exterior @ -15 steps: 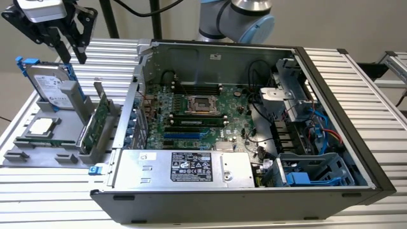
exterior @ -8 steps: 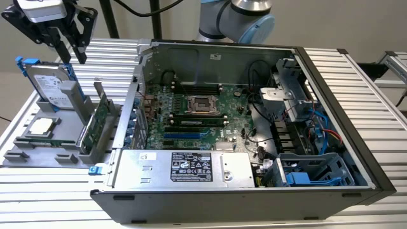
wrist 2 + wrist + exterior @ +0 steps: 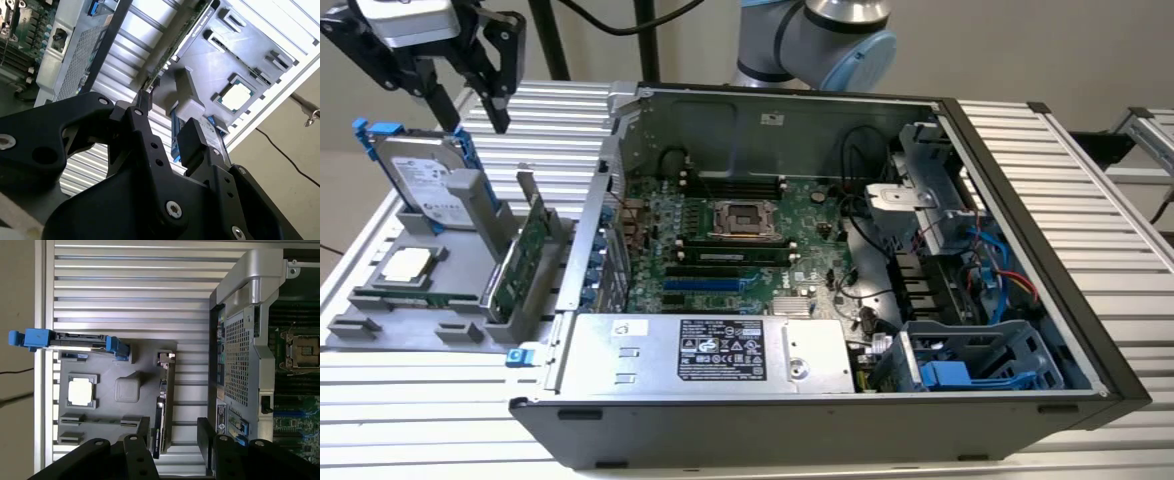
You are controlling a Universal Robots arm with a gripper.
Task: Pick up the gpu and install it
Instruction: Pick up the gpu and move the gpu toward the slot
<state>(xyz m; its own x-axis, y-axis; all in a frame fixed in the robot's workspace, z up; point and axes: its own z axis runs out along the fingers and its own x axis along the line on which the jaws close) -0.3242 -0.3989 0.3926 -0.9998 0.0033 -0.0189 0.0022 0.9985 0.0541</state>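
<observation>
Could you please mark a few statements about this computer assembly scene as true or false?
1. The gripper is open and holds nothing. True.
2. The gpu is already seated in the motherboard. False: it stands on edge in the grey tray beside the computer case.
3. The hard drive with blue rails stands upright in the tray. True.
4. The computer case is closed. False: its side is open and the motherboard shows.
5. The processor chip sits in the motherboard's socket. False: it lies flat on the tray.
</observation>
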